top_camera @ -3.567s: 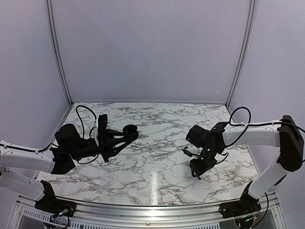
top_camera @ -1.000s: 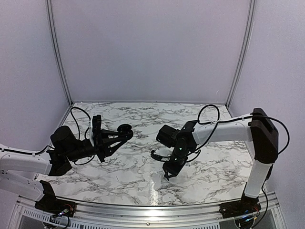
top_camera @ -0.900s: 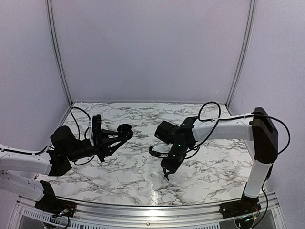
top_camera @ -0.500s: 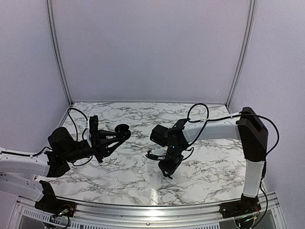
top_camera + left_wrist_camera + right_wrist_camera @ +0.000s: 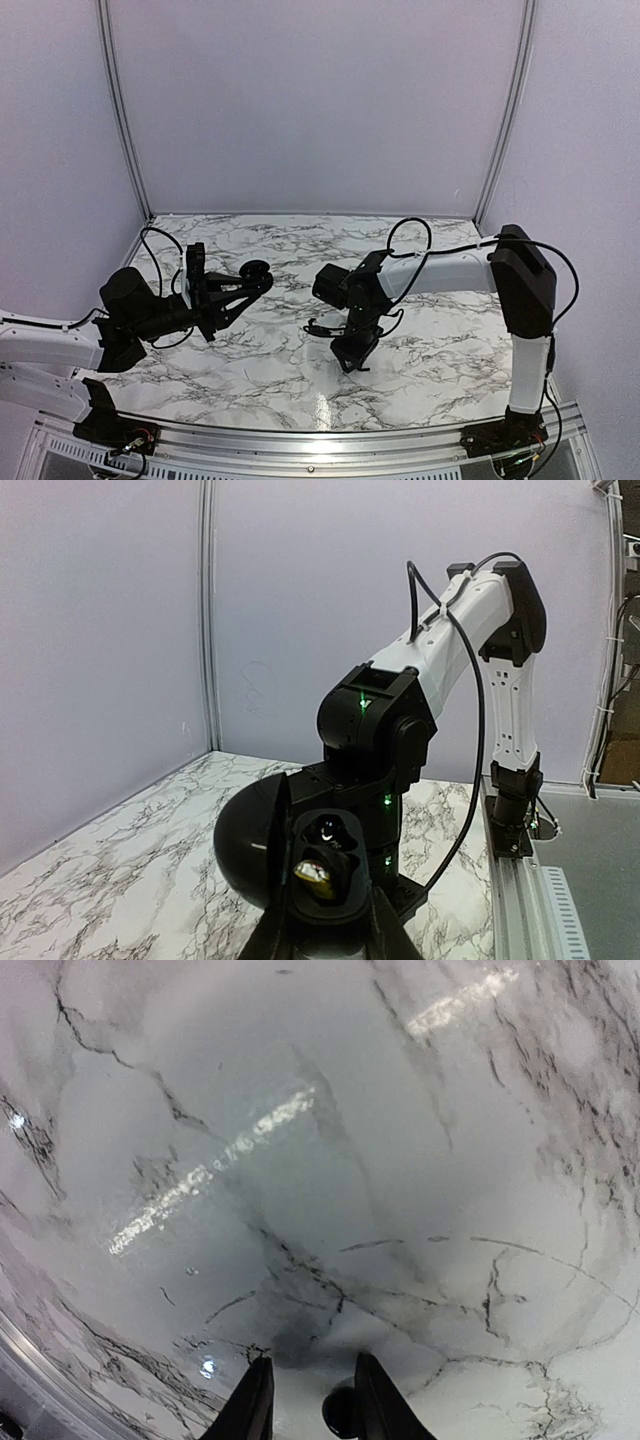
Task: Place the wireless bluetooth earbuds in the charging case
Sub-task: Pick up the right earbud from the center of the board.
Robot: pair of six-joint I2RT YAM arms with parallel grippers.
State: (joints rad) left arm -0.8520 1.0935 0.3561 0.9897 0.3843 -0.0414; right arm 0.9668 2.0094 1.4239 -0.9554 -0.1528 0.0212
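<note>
Earbuds: the left wrist view shows one glossy dark earbud point(image 5: 328, 830) seated in the open charging case point(image 5: 320, 880). Below it in the case is a second piece with a yellowish glint, can't tell what. Lid is tipped back to the side. The top view gives the case only as a small black blob held up off the counter point(image 5: 280, 385), contents not visible.

Left gripper point(image 5: 247, 284): jaws closed on the case base, holding it toward the right arm point(image 5: 440, 650), which fills the background of the left wrist view.

Right gripper point(image 5: 313, 1360): pointing down close over the marble, jaws a narrow gap apart. Only the right wrist view shows a small dark round thing point(image 5: 338, 1412) against the inner face of one finger, other finger clear of it. Can't tell if it is an earbud.
</note>
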